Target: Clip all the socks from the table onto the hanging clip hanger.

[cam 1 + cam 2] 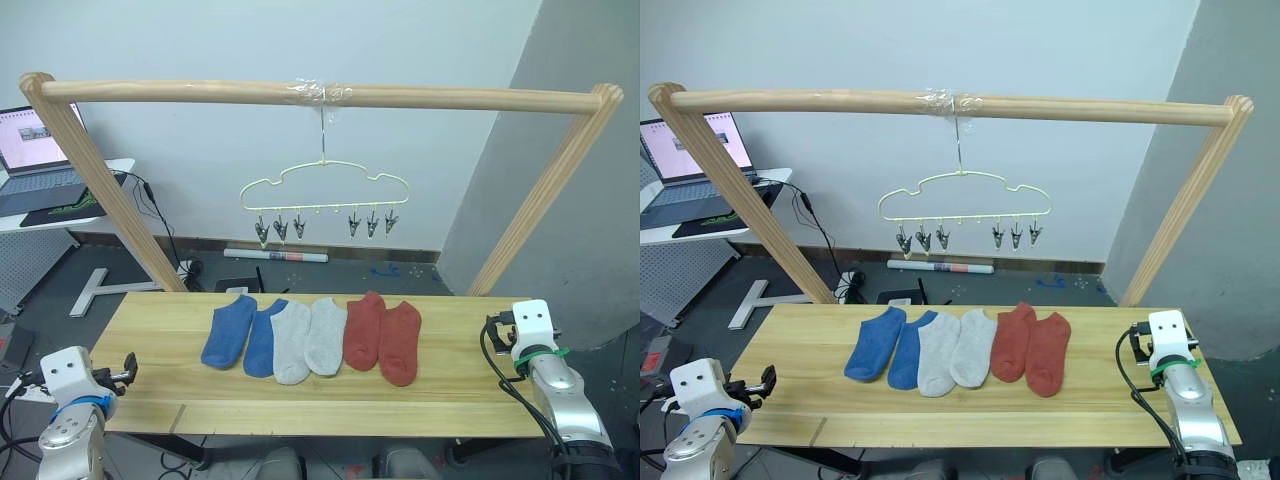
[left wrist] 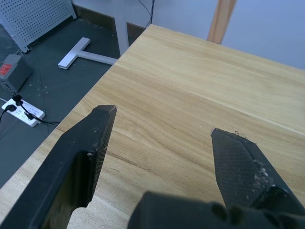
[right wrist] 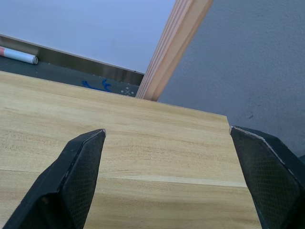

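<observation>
Blue, grey and rust socks [image 1: 310, 337] all lie in a row mid-table [image 1: 450, 395], six of them, none clipped yet, so basically nothing's done. Pale yellow clip hanger [image 1: 323, 198] hangs from the wooden pole [image 1: 320, 95] beyond the table, above the socks, every clip bare. Left gripper [image 2: 162, 131] sits over the near left corner, right gripper [image 3: 167, 136] over the right end, both spread wide with nothing in them. No containers anywhere, just the clips waiting.
</observation>
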{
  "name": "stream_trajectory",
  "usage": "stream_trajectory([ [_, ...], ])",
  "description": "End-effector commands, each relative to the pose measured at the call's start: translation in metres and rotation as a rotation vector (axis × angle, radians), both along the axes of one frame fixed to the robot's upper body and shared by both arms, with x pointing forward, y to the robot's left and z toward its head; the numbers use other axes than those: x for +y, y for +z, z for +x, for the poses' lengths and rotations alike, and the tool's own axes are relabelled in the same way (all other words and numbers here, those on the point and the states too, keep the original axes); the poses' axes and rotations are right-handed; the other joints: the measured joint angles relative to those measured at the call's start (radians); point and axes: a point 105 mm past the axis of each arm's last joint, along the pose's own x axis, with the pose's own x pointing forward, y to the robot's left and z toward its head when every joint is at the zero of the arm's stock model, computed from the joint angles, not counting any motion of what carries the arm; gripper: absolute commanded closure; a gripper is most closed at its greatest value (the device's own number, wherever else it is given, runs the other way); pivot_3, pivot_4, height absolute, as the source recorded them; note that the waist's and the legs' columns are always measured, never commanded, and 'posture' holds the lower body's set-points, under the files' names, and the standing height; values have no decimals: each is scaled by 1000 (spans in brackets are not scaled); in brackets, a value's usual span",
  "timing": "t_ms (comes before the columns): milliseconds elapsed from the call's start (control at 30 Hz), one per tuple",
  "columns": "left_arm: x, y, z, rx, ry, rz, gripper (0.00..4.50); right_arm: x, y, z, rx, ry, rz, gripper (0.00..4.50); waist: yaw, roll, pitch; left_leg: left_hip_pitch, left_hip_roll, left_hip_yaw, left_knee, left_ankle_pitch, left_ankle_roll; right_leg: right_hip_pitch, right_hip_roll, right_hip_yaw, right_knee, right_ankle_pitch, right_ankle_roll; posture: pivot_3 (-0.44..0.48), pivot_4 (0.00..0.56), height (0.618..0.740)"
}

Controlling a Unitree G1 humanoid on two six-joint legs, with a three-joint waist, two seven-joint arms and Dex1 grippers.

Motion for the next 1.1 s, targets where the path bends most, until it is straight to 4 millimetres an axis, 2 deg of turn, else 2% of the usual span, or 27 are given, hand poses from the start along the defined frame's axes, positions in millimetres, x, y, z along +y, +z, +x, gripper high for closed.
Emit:
stream_trajectory([
  [33,6,16,5,-40,5,37,861,-5,15,6,-59,-14,-13,150,0,0,0,0,0,0,0,0,0,0,0,0,0,0,0,-57,56,740],
  [200,9,30,6,-87,9,83,861,-5,16,6,-59,-12,-20,150,0,-1,1,0,0,0,0,0,0,0,0,1,0,0,0,-53,64,740],
  [300,-1,49,12,-209,-42,70,861,-4,16,7,-54,-2,-19,150,1,-3,4,0,1,1,0,0,0,0,0,1,0,0,0,-50,72,740],
  [467,-13,64,13,-226,-120,28,861,0,19,7,-64,32,-10,150,1,-4,21,1,1,2,0,0,0,0,0,2,0,0,-1,-59,105,740],
  [700,-62,111,24,-316,-380,11,861,8,29,9,-72,83,15,150,1,-6,60,0,2,2,0,0,0,0,-1,4,0,-1,-1,-67,157,740],
  [833,-96,144,41,-390,-510,14,861,30,49,22,-110,209,23,150,2,-5,86,-2,3,2,0,0,0,-1,-1,5,0,0,-1,-71,174,740],
  [933,-123,163,54,-432,-604,9,1473,60,70,32,-142,356,40,150,0,-5,101,-3,2,3,0,0,0,-2,0,4,0,1,1,-89,198,740],
  [1033,-141,171,65,-438,-664,16,2363,88,90,38,-165,491,54,150,-5,-5,112,-7,2,3,0,0,0,-6,0,3,0,1,2,-102,207,740],
  [1100,-152,176,74,-457,-688,-1,2363,113,109,41,-194,613,90,150,-8,-6,116,-9,2,3,0,0,0,-8,0,3,0,3,-2,-118,213,740],
])
